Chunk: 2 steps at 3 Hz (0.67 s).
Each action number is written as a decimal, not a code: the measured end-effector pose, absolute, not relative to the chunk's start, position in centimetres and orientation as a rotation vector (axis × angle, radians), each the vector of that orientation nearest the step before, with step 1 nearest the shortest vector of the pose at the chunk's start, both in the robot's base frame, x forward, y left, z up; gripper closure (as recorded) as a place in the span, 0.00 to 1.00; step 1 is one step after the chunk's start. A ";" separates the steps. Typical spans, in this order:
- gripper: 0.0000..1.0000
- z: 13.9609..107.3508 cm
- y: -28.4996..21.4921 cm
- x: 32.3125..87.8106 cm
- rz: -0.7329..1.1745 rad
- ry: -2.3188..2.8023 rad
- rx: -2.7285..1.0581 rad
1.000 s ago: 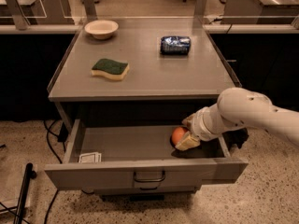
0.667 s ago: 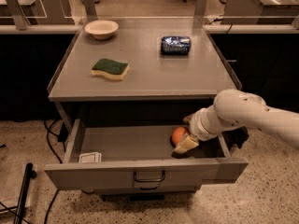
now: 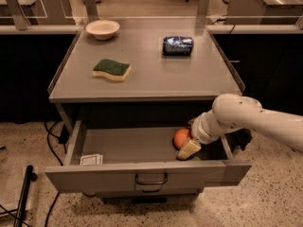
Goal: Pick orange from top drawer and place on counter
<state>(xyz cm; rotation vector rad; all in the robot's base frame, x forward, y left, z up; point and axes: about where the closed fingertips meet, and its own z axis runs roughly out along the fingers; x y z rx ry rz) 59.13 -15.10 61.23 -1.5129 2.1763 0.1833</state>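
The top drawer is pulled open under the counter. The orange lies on the drawer floor at the right. My gripper is down inside the drawer, right against the orange's right and front side. The white arm reaches in from the right over the drawer's side wall. The far side of the orange and part of the gripper are hidden behind each other.
On the counter lie a green and yellow sponge, a white bowl at the back left and a dark blue can on its side. A small white card lies in the drawer's front left corner. Pale benches stand beyond.
The arm has shifted slightly down, and the gripper has opened wider beside the orange. The orange has stayed in place on the drawer floor.
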 end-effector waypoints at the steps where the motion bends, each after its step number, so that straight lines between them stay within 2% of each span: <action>1: 0.42 61.2 -15.1 59.1 0.184 2.177 -1.513; 2: 0.65 61.2 -15.1 59.1 0.184 2.177 -1.513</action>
